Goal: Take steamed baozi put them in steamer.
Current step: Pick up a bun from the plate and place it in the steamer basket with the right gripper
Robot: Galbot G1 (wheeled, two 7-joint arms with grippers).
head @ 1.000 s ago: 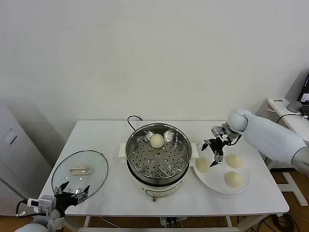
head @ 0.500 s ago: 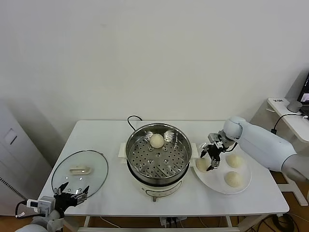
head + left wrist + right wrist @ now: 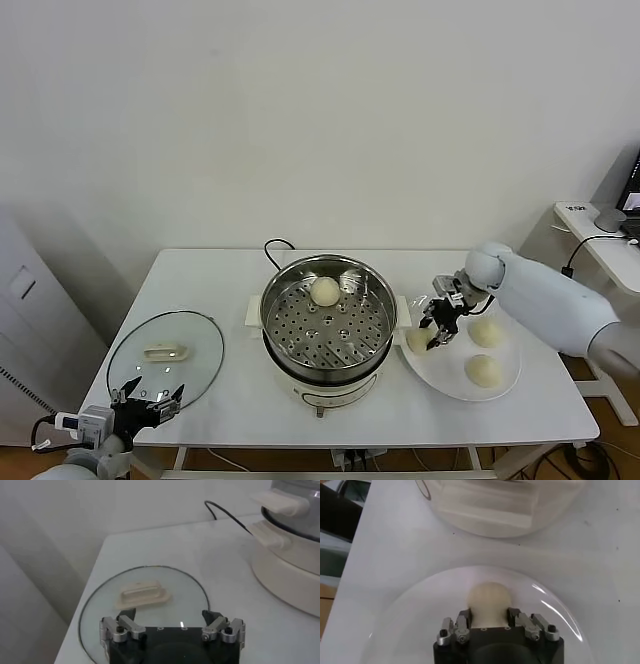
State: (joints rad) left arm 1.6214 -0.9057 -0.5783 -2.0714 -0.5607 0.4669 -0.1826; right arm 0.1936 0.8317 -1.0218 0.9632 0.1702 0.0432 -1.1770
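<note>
- On the white plate point(image 3: 500, 385) we see our right gripper point(image 3: 436, 325) clamped around one baozi point(image 3: 490, 600); two others point(image 3: 487, 332) lie beside it.
- One bun point(image 3: 324, 291) sits inside the steamer point(image 3: 328, 316).
- Our left gripper point(image 3: 150, 405) hangs wide near the glass lid point(image 3: 165, 355).

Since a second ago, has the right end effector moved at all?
Yes. The right end effector has dropped toward the white plate and closed around the baozi nearest the steamer.
</note>
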